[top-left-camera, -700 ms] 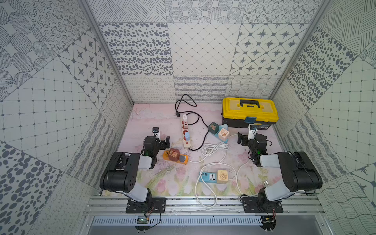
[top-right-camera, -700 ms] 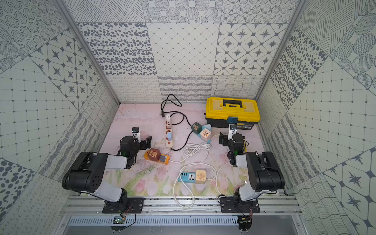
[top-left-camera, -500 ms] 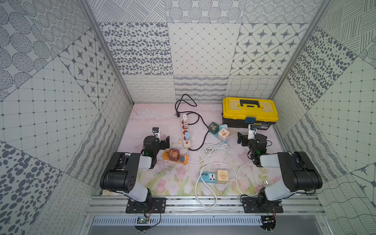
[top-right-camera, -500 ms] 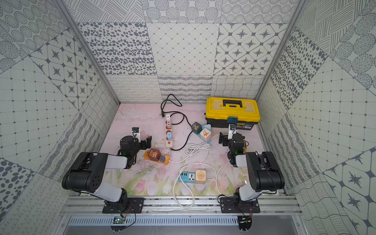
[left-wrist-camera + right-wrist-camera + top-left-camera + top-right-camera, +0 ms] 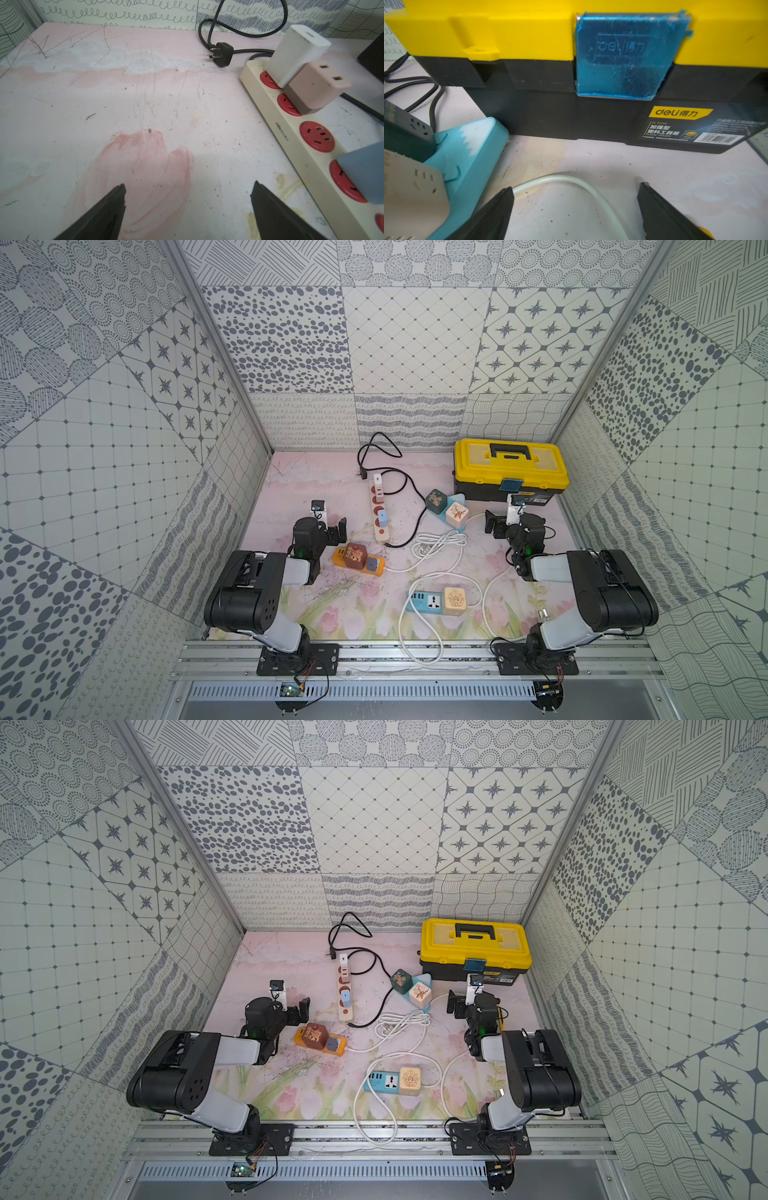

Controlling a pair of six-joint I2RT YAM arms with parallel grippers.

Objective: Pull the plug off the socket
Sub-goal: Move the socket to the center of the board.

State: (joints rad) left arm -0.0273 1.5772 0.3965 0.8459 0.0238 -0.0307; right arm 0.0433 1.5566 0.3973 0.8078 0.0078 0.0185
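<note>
Nothing has shifted: both arms sit parked, left gripper [image 5: 188, 191] and right gripper [image 5: 575, 193] spread wide, empty; cream power strip [image 5: 301, 158] lies just beside the left one, white charger [image 5: 297, 52] still seated, pull not begun.

The toolbox [image 5: 510, 466] stands far right; just left of it lies a socket block [image 5: 473, 149] (two cube plugs [image 5: 435, 501] on top). Further left runs the long power strip [image 5: 381, 534], near to far.
</note>
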